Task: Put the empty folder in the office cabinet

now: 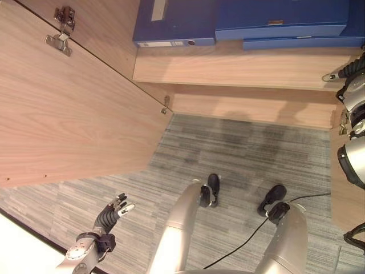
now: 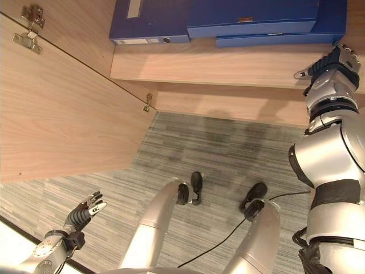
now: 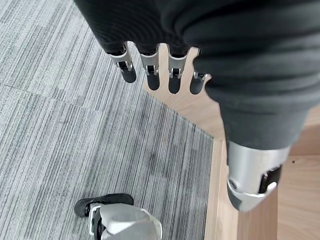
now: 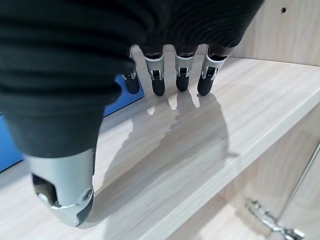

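While the cabinet stands open, we are seeing both hands empty and the blue folders lying flat on its shelf.

Going from the left, our left hand [image 1: 116, 212] is hanging high over the grey carpet [image 1: 239, 154] with relaxed fingers, beside the open cabinet door [image 1: 68, 108]; the folders [image 2: 251, 17] are lying stacked on the wooden shelf [image 2: 228, 65], and our right hand [image 2: 333, 65] is hovering just above that shelf's right end, fingers straight, holding nothing.

Eye views: aimed steeply down from the head; cabinet shelf [image 1: 228, 68] and carpet [image 1: 239, 148] shared.
Left wrist view: held well above carpet.
Right wrist view: held close over shelf.
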Tool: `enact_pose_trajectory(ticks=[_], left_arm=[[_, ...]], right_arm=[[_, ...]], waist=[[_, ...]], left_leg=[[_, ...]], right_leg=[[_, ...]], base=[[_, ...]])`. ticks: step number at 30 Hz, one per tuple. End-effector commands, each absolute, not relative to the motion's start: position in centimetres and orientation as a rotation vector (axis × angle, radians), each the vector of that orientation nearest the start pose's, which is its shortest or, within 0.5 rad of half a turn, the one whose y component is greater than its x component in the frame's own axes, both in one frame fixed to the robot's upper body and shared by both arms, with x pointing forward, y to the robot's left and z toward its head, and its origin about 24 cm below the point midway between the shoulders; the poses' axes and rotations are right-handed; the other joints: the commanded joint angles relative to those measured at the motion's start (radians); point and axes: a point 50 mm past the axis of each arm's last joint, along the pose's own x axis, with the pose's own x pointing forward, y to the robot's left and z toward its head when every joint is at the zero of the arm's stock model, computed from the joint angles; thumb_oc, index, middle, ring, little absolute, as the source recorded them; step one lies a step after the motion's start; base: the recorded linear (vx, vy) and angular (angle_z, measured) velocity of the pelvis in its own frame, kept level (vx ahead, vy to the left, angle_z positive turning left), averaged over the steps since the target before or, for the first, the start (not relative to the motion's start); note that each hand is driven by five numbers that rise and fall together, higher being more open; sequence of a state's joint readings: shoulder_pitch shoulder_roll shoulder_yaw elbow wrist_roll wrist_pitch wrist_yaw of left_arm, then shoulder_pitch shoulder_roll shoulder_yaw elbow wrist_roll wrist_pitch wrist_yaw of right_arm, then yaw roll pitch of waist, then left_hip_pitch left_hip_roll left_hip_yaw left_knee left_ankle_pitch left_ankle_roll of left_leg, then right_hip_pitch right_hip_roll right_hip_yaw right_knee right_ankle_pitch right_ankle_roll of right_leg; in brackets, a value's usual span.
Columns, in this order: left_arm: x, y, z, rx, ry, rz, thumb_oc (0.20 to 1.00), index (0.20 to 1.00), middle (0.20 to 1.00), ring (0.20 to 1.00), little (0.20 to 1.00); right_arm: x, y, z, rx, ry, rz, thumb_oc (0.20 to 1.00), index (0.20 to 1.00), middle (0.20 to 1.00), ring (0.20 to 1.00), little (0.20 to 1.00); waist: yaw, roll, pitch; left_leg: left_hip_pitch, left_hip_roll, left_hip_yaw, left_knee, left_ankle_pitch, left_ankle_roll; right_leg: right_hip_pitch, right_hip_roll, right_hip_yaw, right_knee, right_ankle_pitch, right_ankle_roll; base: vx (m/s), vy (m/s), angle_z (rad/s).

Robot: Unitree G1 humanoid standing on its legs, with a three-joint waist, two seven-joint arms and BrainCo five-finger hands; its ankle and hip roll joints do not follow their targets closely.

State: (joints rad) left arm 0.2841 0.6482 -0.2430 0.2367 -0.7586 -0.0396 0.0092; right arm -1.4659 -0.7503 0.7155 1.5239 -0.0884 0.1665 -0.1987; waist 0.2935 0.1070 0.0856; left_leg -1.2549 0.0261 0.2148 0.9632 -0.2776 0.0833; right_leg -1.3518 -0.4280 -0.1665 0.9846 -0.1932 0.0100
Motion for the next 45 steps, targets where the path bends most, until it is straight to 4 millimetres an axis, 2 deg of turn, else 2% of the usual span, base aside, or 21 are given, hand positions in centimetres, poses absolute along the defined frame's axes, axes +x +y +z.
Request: enact_pose_trajectory(ticks=[1,3,4,10,17,21,25,28,30,31,33,40,44,45], left_arm=[[15.1,28.2,-3.5,-0.048,0.549,0.119,1.000,1.000,1.000,1.000,1.000],[15.0,28.3,-3.5,-0.046,0.551,0.126,1.000,1.000,1.000,1.000,1.000],[15.1,28.2,-3.6,-0.052,0.549,0.132,1.000,1.000,1.000,1.000,1.000],[15.2,28.3,-3.4,-0.058,0.535,0.148,1.000,1.000,1.000,1.000,1.000],[15.2,28.4,-3.4,-0.058,0.535,0.159,1.000,1.000,1.000,1.000,1.000],[15.1,28.4,-3.6,-0.059,0.539,0.169,1.000,1.000,1.000,1.000,1.000],[15.2,28.3,-3.6,-0.058,0.536,0.168,1.000,1.000,1.000,1.000,1.000],[15.3,28.3,-3.3,-0.051,0.526,0.163,1.000,1.000,1.000,1.000,1.000],[15.3,28.4,-3.3,-0.049,0.528,0.163,1.000,1.000,1.000,1.000,1.000],[15.4,28.4,-3.2,-0.042,0.523,0.157,1.000,1.000,1.000,1.000,1.000],[15.3,28.5,-3.2,-0.036,0.524,0.157,1.000,1.000,1.000,1.000,1.000],[15.1,28.7,-3.3,-0.036,0.530,0.172,1.000,1.000,1.000,1.000,1.000],[14.9,28.8,-3.6,-0.054,0.536,0.195,1.000,1.000,1.000,1.000,1.000],[14.7,28.8,-4.0,-0.060,0.547,0.211,1.000,1.000,1.000,1.000,1.000]], right_arm=[[41.7,-26.0,27.0,-1.005,0.072,-0.373,1.000,1.000,1.000,1.000,1.000],[41.9,-25.3,26.8,-0.996,0.065,-0.350,1.000,1.000,1.000,1.000,1.000],[42.3,-23.7,26.3,-0.976,0.040,-0.305,1.000,1.000,1.000,1.000,1.000],[43.2,-18.7,25.7,-0.961,-0.048,-0.159,1.000,1.000,1.000,1.000,1.000],[43.3,-17.5,25.9,-0.929,-0.084,-0.134,1.000,1.000,1.000,1.000,1.000],[43.4,-16.3,25.6,-0.848,-0.106,-0.105,1.000,1.000,1.000,1.000,1.000],[43.4,-14.3,24.5,-0.813,-0.119,-0.043,1.000,1.000,1.000,1.000,1.000],[43.3,-12.0,23.8,-0.805,-0.139,0.027,1.000,1.000,1.000,1.000,1.000],[43.3,-11.6,23.7,-0.807,-0.142,0.039,1.000,1.000,1.000,1.000,1.000],[43.1,-10.5,23.3,-0.810,-0.154,0.073,1.000,1.000,1.000,1.000,1.000],[43.0,-9.6,22.9,-0.802,-0.159,0.103,1.000,1.000,1.000,1.000,1.000],[42.9,-8.9,22.5,-0.806,-0.169,0.122,1.000,1.000,1.000,1.000,1.000],[43.0,-10.6,23.1,-0.787,-0.177,0.046,1.000,1.000,1.000,1.000,1.000],[43.1,-11.7,23.5,-0.789,-0.180,0.006,1.000,1.000,1.000,1.000,1.000]], waist=[[0.038,0.035,0.068],[0.038,0.035,0.069],[0.037,0.034,0.071],[0.034,0.032,0.076],[0.030,0.029,0.079],[0.029,0.028,0.084],[0.030,0.032,0.086],[0.035,0.035,0.088],[0.036,0.036,0.087],[0.037,0.037,0.086],[0.036,0.036,0.085],[0.028,0.034,0.082],[0.019,0.029,0.085],[0.009,0.025,0.087]], left_leg=[[-0.049,-0.015,-0.060,-0.166,0.079,-0.017],[-0.050,-0.015,-0.059,-0.164,0.079,-0.016],[-0.052,-0.014,-0.060,-0.162,0.079,-0.017],[-0.058,-0.009,-0.058,-0.148,0.073,-0.017],[-0.058,-0.007,-0.058,-0.148,0.071,-0.017],[-0.057,-0.003,-0.056,-0.148,0.071,-0.019],[-0.059,0.003,-0.054,-0.133,0.064,-0.017],[-0.061,0.004,-0.057,-0.124,0.059,-0.015],[-0.062,0.005,-0.058,-0.123,0.059,-0.015],[-0.064,0.005,-0.059,-0.122,0.059,-0.015],[-0.064,0.007,-0.061,-0.124,0.060,-0.016],[-0.070,0.006,-0.062,-0.125,0.063,-0.018],[-0.068,0.009,-0.061,-0.124,0.062,-0.018],[-0.070,0.010,-0.059,-0.124,0.061,-0.017]], right_leg=[[0.047,-0.028,0.062,-0.028,-0.084,0.049],[0.047,-0.027,0.062,-0.027,-0.085,0.047],[0.046,-0.024,0.063,-0.025,-0.087,0.045],[0.043,-0.022,0.066,-0.017,-0.088,0.039],[0.040,-0.023,0.068,-0.014,-0.088,0.040],[0.044,-0.019,0.062,-0.016,-0.089,0.040],[0.047,-0.017,0.060,-0.006,-0.095,0.038],[0.042,-0.020,0.058,0.003,-0.097,0.038],[0.042,-0.020,0.057,0.002,-0.097,0.038],[0.041,-0.020,0.056,0.004,-0.097,0.038],[0.041,-0.019,0.055,0.002,-0.097,0.040],[0.034,-0.016,0.057,0.001,-0.095,0.038],[0.032,-0.014,0.059,0.002,-0.094,0.037],[0.030,-0.011,0.061,0.002,-0.094,0.036]], base=[[0.00,0.000,0.00],[0.00,0.000,0.00],[0.00,0.000,0.00],[0.01,0.002,-0.03],[0.01,0.001,-0.01],[0.00,-0.004,-0.01],[0.01,-0.007,-0.03],[0.01,-0.009,-0.02],[0.00,0.000,0.00],[0.00,0.000,0.00],[0.00,0.000,0.00],[0.00,0.000,0.00],[0.00,0.000,0.00],[0.00,0.000,0.00]])
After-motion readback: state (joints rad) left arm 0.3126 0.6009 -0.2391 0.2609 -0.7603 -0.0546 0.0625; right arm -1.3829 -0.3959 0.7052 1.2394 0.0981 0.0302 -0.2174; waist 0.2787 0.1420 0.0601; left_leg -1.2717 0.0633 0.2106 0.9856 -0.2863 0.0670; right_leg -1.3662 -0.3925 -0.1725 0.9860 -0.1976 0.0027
